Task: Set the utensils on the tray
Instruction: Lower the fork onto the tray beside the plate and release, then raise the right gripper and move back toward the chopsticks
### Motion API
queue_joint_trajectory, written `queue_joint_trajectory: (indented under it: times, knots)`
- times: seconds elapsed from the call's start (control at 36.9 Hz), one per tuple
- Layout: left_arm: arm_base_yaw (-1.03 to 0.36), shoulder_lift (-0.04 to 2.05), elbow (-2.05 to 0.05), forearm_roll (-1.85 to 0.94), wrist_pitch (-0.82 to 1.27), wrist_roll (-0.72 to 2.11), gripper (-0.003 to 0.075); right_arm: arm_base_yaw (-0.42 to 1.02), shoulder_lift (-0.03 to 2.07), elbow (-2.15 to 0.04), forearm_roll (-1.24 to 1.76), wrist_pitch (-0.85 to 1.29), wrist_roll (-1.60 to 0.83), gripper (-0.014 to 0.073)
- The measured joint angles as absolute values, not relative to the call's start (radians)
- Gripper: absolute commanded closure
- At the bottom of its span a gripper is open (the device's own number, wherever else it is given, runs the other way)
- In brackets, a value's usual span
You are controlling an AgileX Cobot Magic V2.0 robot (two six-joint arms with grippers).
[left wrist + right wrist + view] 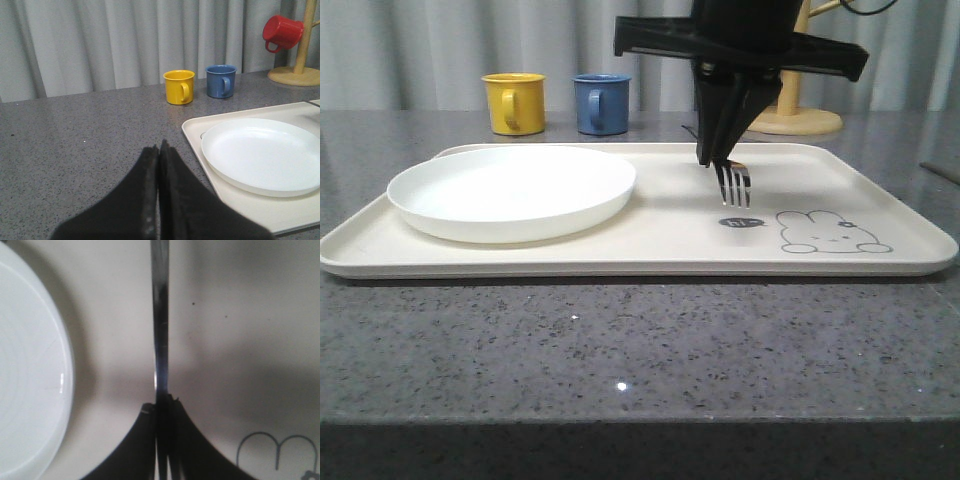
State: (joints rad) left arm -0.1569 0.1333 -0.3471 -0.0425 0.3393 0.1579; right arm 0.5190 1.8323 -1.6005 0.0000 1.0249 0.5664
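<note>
The left gripper (159, 150) is pressed together on nothing, over the grey table (90, 130) beside the cream tray (650, 250). The right gripper (718, 160) pinches a slim, shiny four-tined fork (734, 183), held above the tray right of the plate (510, 190).

My right gripper (725, 160) is matte black, with two long tapering fingers under a wide flat black crossbar and a dark bulky wrist block above it. My left gripper (159, 150) has the same black fingers, broad at the base, narrowing to blunt, slightly textured tips.
</note>
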Motion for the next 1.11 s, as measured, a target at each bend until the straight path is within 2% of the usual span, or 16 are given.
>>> queue_joint_trajectory:
  times: [0.41,0.51,0.68,0.81,1.11]
  knots:
    - [-0.157,0.133,-0.347,-0.043,0.339,0.158,0.0738,0.521,1.899,-1.603,0.048,1.011,0.589,0.0619]
    - [-0.157,0.133,-0.347,-0.043,0.339,0.158,0.0738,0.521,1.899,-1.603,0.055,1.01,0.59,0.0529]
    - [-0.157,0.133,-0.347,-0.043,0.339,0.158,0.0738,0.521,1.899,-1.606,0.068,1.008,0.591,0.0315]
    - [-0.157,0.133,-0.347,-0.043,0.339,0.158,0.0738,0.521,1.899,-1.64,0.071,1.034,0.591,0.0181]
    - [-0.157,0.133,-0.347,-0.043,0.339,0.158,0.0738,0.49,1.859,-1.761,0.034,1.139,0.522,0.0183]
